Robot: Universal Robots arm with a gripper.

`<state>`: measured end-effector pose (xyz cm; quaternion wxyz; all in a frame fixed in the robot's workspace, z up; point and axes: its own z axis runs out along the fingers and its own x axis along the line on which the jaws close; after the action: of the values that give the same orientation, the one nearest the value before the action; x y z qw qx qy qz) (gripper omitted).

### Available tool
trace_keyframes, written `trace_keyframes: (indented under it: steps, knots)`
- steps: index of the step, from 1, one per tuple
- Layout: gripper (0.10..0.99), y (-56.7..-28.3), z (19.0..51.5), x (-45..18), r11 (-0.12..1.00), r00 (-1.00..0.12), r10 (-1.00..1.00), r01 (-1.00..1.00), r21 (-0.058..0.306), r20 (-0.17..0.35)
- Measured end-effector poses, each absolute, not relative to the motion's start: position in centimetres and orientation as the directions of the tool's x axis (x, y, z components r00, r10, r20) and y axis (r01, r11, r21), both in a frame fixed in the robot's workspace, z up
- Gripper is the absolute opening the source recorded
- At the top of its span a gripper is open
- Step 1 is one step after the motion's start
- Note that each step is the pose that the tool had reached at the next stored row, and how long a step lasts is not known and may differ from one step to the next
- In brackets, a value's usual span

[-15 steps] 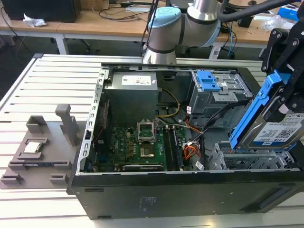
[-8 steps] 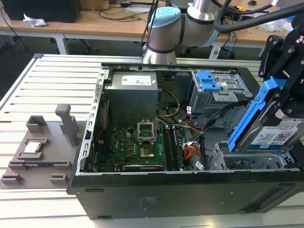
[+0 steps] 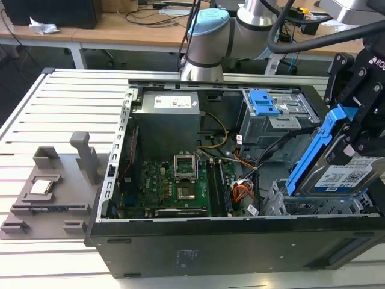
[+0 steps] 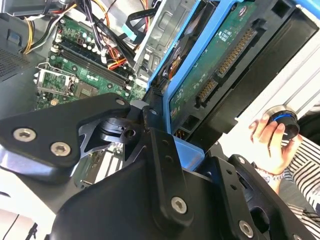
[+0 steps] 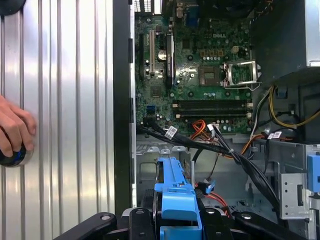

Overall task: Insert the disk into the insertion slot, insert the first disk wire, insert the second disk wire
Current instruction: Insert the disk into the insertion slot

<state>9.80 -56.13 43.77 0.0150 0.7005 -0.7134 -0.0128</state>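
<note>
You're working over a pale ribbed table (image 3: pixel 60 108). An open black computer case (image 3: pixel 210 253) lies on it, and a grey fixture (image 3: pixel 48 192) sits off to the exterior view's left. Inside the case there's the green motherboard (image 3: pixel 174 186), with orange and black cables (image 3: pixel 243 192) bunched just beside it.

Now look to the exterior view's right. Your gripper (image 3: pixel 360 117) has its fingers clamped tight on the disk (image 3: pixel 343 176), holding it by the raised end of the bright blue caddy. The disk hangs steeply tilted, label facing the exterior camera. Its low end is down at the rim of the insertion slot (image 3: pixel 281 201), the perforated silver cage in the case's near corner. Whether it touches the metal there, you can't tell.

Just behind stands the taller cage (image 3: pixel 271 123) with its blue latch (image 3: pixel 263 103).

In both wrist views a person's hand (image 4: pixel 270 145) (image 5: pixel 15 130) rests on a round knob (image 4: pixel 282 120), out on the table beside the case.
</note>
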Motion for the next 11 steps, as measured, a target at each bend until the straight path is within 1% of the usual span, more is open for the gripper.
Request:
trace_keyframes:
  steps: [8, 11]
  knots:
    - [0.369, -56.09, 43.16, 9.8, 0.018, -0.018, -1.0, -0.999, 0.039, 0.003]
    - [0.369, -55.51, 43.16, 9.79, 0.018, -0.018, -1.0, -0.999, 0.039, 0.003]
